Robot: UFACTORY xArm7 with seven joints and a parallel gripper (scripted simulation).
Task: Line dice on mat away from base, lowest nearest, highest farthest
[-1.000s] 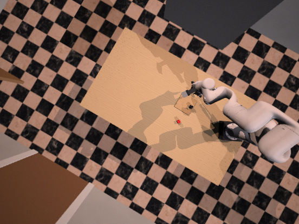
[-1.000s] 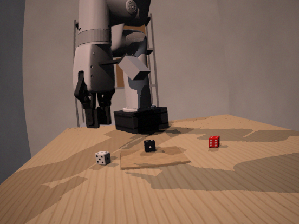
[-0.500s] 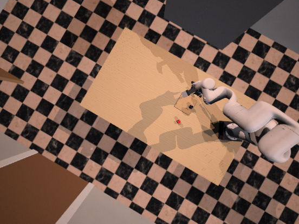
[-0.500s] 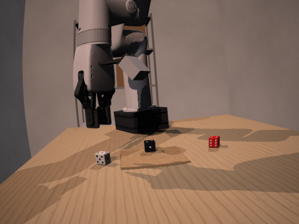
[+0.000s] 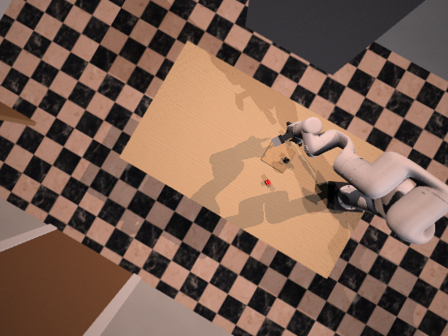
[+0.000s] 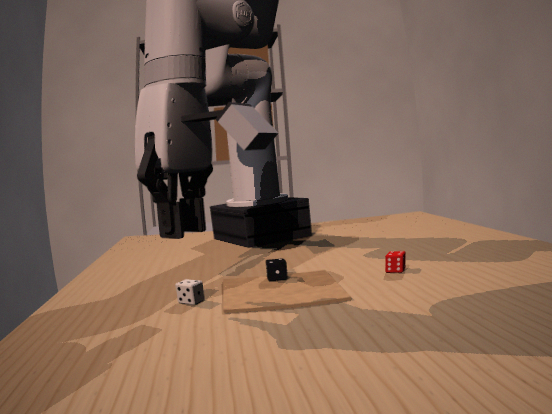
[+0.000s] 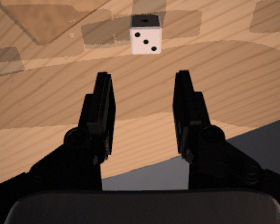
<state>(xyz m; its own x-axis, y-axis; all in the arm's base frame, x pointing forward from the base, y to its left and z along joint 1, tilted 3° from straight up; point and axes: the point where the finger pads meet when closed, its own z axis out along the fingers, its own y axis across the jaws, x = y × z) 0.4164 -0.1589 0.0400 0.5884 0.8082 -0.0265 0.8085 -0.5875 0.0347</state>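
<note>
My gripper [image 6: 183, 232] [image 7: 143, 89] is partly open and empty, above the table with its fingers pointing down. The white die [image 6: 189, 292] [image 7: 145, 40] lies flat on the table beside the mat, ahead of the fingertips in the wrist view; its top seems to show three. It is hidden in the top view. The black die [image 5: 286, 160] [image 6: 276, 270] sits on the thin wooden mat [image 5: 271, 157] [image 6: 290, 298] [image 7: 42, 20], near the edge towards the base; its top number is unclear. The red die [image 5: 268, 183] [image 6: 395, 262] lies on the table, off the mat's other side.
The robot's black base [image 6: 260, 222] stands at the back of the wooden table [image 5: 170, 111] [image 6: 175, 367]. Shadows of the arm fall across the table and part of the mat. The table edge shows beneath the fingers in the wrist view.
</note>
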